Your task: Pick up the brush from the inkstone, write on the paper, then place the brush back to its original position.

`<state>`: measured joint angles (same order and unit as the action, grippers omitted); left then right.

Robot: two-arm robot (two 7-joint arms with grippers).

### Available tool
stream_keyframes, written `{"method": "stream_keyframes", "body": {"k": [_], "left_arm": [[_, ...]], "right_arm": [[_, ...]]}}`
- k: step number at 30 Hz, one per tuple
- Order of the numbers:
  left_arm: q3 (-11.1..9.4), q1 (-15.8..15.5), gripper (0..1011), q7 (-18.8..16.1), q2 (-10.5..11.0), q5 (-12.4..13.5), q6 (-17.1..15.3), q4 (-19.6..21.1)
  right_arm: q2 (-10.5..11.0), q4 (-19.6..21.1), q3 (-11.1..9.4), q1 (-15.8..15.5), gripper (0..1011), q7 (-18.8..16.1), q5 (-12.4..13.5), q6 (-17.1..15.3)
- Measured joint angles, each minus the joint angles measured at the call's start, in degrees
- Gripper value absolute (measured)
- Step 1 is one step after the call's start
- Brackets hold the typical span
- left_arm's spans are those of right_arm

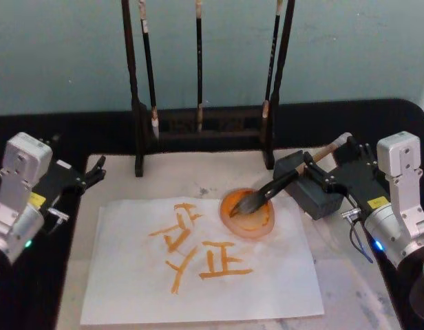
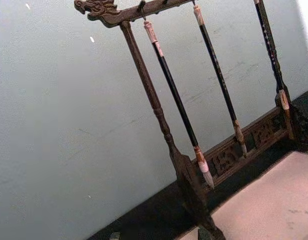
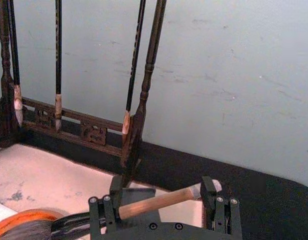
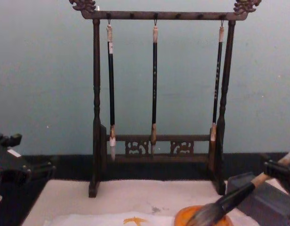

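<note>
Writing looks done: the thin white paper [image 1: 198,265] carries several orange strokes. The brush [image 1: 284,182] lies with its bushy dark tuft in the round orange ink dish [image 1: 248,213], tan wooden handle propped on the dark grey block [image 1: 312,185]. Right gripper [image 3: 166,205] has its fingers spread either side of the handle, gripping nothing; only retreat remains, I'd say. Left gripper [image 1: 95,172] sits parked at the beige felt mat's [image 1: 350,289] left edge; it's open.

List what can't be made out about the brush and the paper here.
- Paper, chest view: the bottom edge cuts off most of the writing.
- Right gripper, right wrist view: whether it touches the handle is unclear.
- Inkstone, head view: partly hidden by gripper and brush.
</note>
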<state>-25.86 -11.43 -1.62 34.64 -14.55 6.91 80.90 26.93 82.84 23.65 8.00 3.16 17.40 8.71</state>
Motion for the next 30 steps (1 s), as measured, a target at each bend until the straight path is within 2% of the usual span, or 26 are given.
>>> {"method": "stream_keyframes", "body": {"k": [30], "left_arm": [[0.0, 0.0, 1010, 0.0, 0.0, 0.0, 0.0, 0.0]], "right_arm": [[0.0, 0.0, 0.0, 0.0, 1000, 0.0, 0.0, 0.0]]}}
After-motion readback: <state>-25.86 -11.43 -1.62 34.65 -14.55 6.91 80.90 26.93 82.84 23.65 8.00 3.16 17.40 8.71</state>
